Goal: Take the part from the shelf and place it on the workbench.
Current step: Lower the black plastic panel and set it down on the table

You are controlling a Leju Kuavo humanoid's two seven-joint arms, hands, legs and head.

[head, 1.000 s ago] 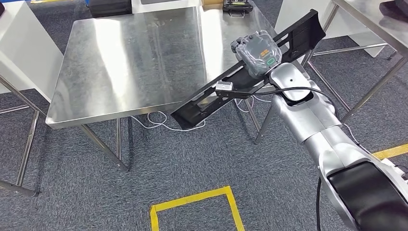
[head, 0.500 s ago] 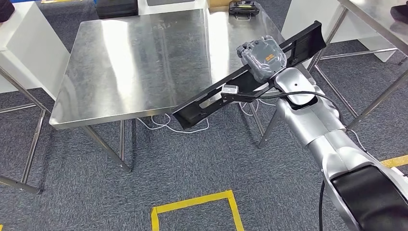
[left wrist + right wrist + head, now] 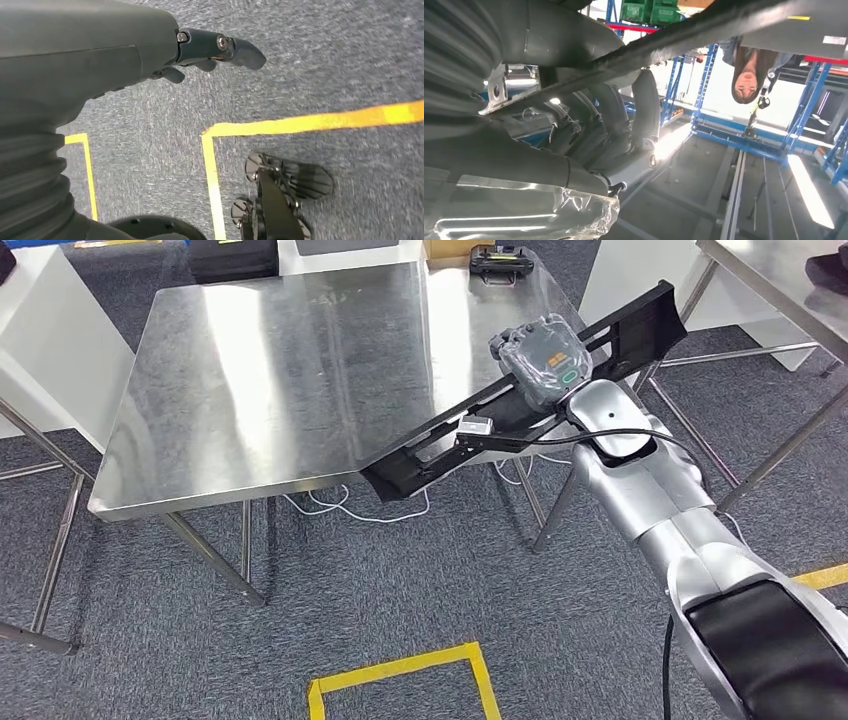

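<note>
R hand (image 3: 589,125) fingers wrapped round black part (image 3: 704,27); person (image 3: 751,70) by blue racking (image 3: 704,85)

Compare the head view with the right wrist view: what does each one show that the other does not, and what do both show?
The head view alone shows the steel workbench, the grey carpet with yellow tape and the silver right arm. The right wrist view alone shows blue racking and a person behind it. Both show the right hand gripping the long black part, which hangs tilted over the workbench's near right corner.
</note>
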